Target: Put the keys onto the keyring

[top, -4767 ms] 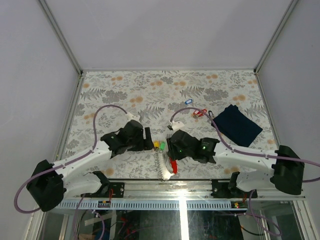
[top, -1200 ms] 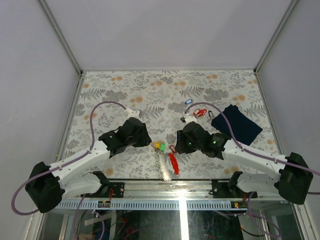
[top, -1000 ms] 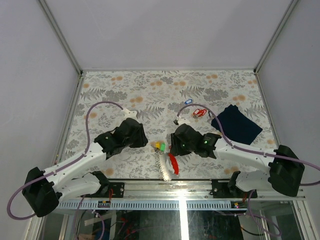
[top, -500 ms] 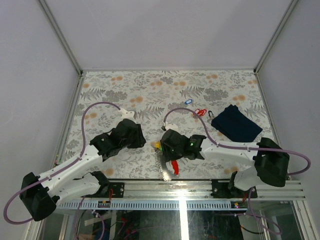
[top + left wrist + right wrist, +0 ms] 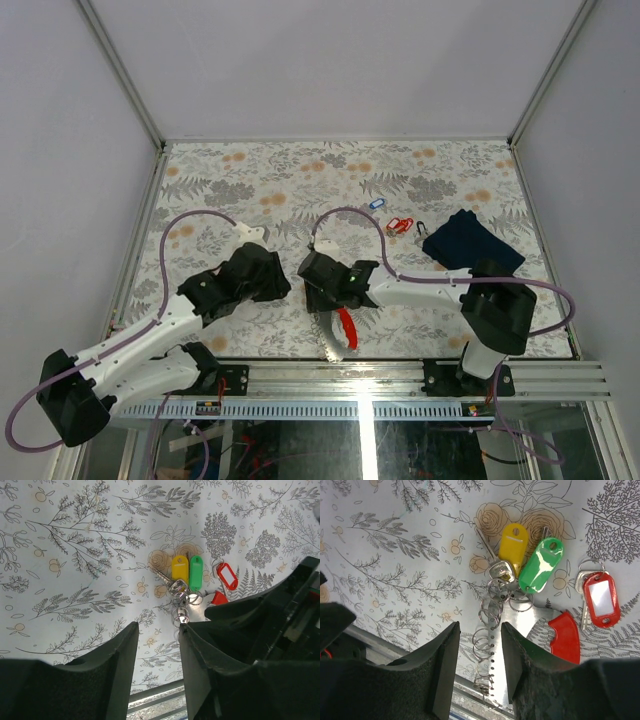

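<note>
Hanging over the patterned table (image 5: 250,180), the right gripper (image 5: 479,640) has its two black fingers (image 5: 442,675) apart with nothing clamped. Through the gap, its wrist view shows a chain of split rings (image 5: 487,630) lying on the table below. The chain runs lengthways from the table's near edge, along the holed side of a flat silvery strip (image 5: 520,625) that carries a red plastic part (image 5: 565,637).

At the chain's far end lie a yellow-tagged key (image 5: 513,542) and a green-tagged key (image 5: 542,565), side by side. The yellow tag's long axis continues the line of the chain. Its bare metal blade lies beside it and points away and to the left in that view. The green tag slants, its far end leaning right. Each key is threaded onto a ring. A red-tagged key (image 5: 601,597) lies just right of the strip, with its own small ring at the far end and its blade pointing back toward the near edge.

The left gripper (image 5: 157,635) hangs just beside the same cluster, its fingers (image 5: 117,675) likewise parted and holding nothing.

Well apart, farther back on the table, a blue-tagged key (image 5: 376,203) lies at a slant. Near it are some small red pieces (image 5: 400,225), too small to make out, and a dark navy folded cloth (image 5: 472,243).
</note>
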Controlling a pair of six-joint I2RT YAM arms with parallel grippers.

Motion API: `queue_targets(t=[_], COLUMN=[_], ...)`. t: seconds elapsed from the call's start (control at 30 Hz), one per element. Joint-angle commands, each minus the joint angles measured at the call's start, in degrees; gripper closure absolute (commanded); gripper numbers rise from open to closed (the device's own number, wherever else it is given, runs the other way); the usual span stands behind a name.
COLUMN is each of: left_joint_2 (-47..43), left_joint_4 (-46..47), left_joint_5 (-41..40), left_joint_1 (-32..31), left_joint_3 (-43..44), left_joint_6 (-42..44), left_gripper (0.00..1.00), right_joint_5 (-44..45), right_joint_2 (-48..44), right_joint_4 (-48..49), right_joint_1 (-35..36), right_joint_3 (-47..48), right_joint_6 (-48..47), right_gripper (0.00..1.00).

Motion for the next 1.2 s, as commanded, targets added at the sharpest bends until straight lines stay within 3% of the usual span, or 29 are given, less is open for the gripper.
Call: queue_targets(t=[0.0, 0.7, 1.17], left_joint_2=[-0.9, 0.1, 1.2], left_joint_4=[1.3, 5.8, 6.1], left_joint_5=[0.3, 4.6, 5.1], left_joint_1=[0.5, 0.5, 0.5], left_joint_3=[-0.8, -5.7, -6.1], left_joint_6=[-1.3, -3.1, -3.1], left_gripper=[0.62, 0.67, 0.68], right_joint_5=[1.5, 4.0, -0.5], right_joint_2=[2.7, 4.6, 6.9], right_joint_4=[1.7, 3.3, 6.8], right_joint_1=[0.2, -1.8, -3.6], right_joint_3=[1.2, 0.4, -0.5], right_joint_6=[4.2, 1.7, -0.3], right_gripper=[0.55, 0.58, 0.59])
